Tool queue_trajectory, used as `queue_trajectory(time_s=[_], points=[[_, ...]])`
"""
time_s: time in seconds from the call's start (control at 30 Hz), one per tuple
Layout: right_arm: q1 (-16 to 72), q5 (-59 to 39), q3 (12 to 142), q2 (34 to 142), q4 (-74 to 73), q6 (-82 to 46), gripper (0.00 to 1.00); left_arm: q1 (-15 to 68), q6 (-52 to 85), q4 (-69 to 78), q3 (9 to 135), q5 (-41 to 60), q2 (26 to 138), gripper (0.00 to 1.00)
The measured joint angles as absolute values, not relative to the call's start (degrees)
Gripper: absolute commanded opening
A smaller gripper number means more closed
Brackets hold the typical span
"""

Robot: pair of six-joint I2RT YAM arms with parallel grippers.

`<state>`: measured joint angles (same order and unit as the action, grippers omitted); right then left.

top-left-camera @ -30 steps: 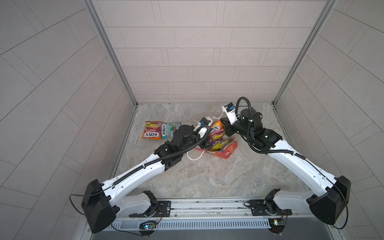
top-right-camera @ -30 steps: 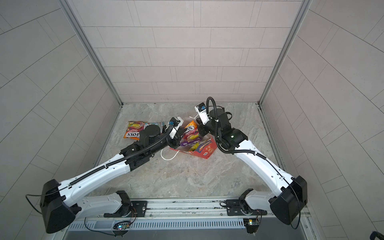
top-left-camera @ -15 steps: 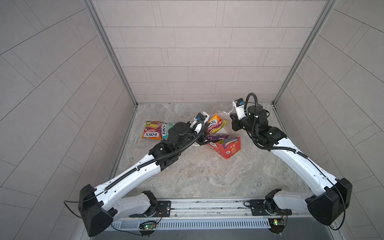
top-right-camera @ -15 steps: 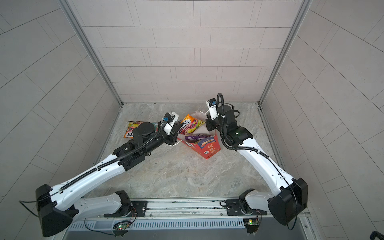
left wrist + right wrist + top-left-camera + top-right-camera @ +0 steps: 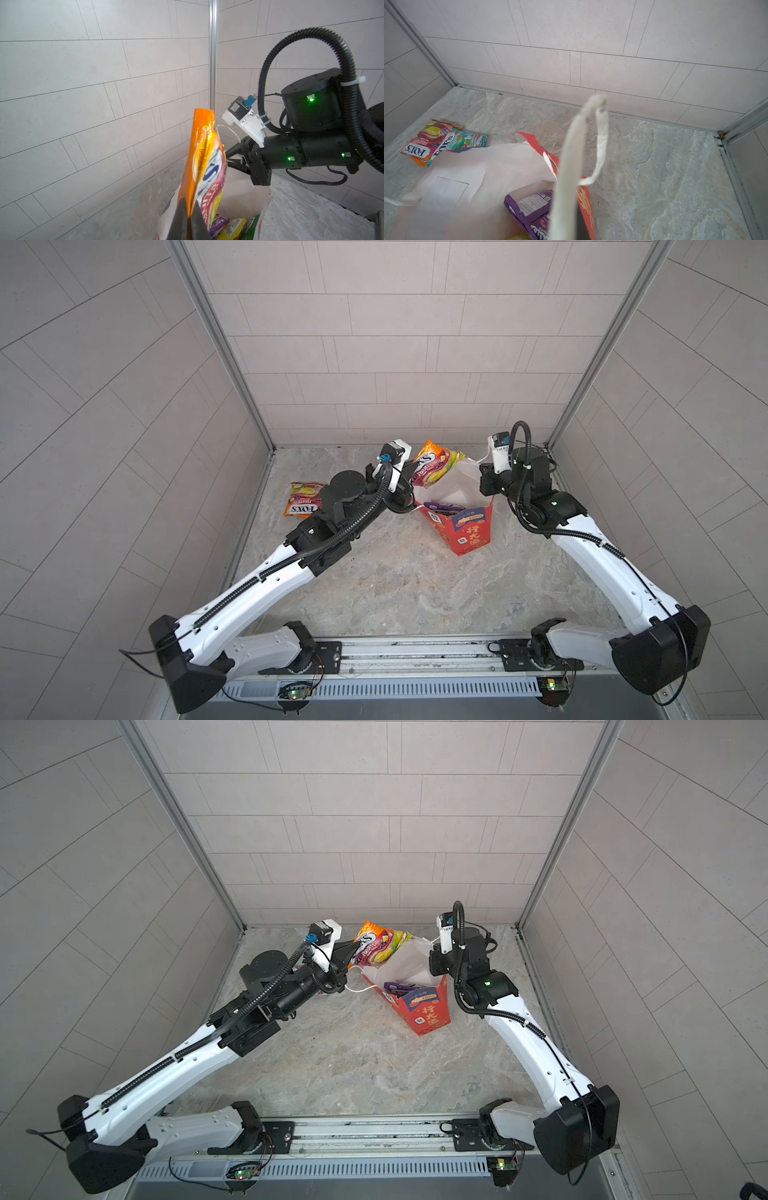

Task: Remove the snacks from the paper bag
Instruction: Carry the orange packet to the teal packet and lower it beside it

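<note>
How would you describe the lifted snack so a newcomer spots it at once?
Find the red paper bag standing on the marbled tabletop. Just above its open mouth, the left gripper pinches an orange packet upright in the air. Its orange lookalike lies flat on the tabletop; the purple packet sits inside the bag.

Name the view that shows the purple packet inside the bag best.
The right wrist view: the purple packet lies close and large, its print visible. Both top views show it small inside the paper bag; the left wrist view catches only a corner.
</note>
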<state>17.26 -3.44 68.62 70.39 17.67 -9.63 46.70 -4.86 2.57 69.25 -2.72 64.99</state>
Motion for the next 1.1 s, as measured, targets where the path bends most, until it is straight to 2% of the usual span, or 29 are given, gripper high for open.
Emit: queue_trajectory(time_s=[0.17,0.4,0.57,0.87,1.1], points=[[15.8,-3.4,68.2,69.5,17.8,-10.6,0.0,43.7,-4.1,-1.1,71.5,-6.3,64.1,0.0],[15.2,-3.7,68.0,69.4,17.8,-11.4,0.0,29.7,2.0,-5.3,71.6,-5.5,62.8,0.0],[15.2,-4.6,68.0,69.4,17.8,-11.5,0.0,23.7,7.0,-3.7,68.1,-2.1,65.5,0.0],[15.2,-6.1,68.0,69.3,17.8,-11.6,0.0,22.3,13.0,-2.9,65.0,3.7,81.8,0.0],[15.2,-6.4,67.9,69.3,17.7,-11.7,0.0,22.3,20.3,2.0,63.1,7.3,88.1,0.0]])
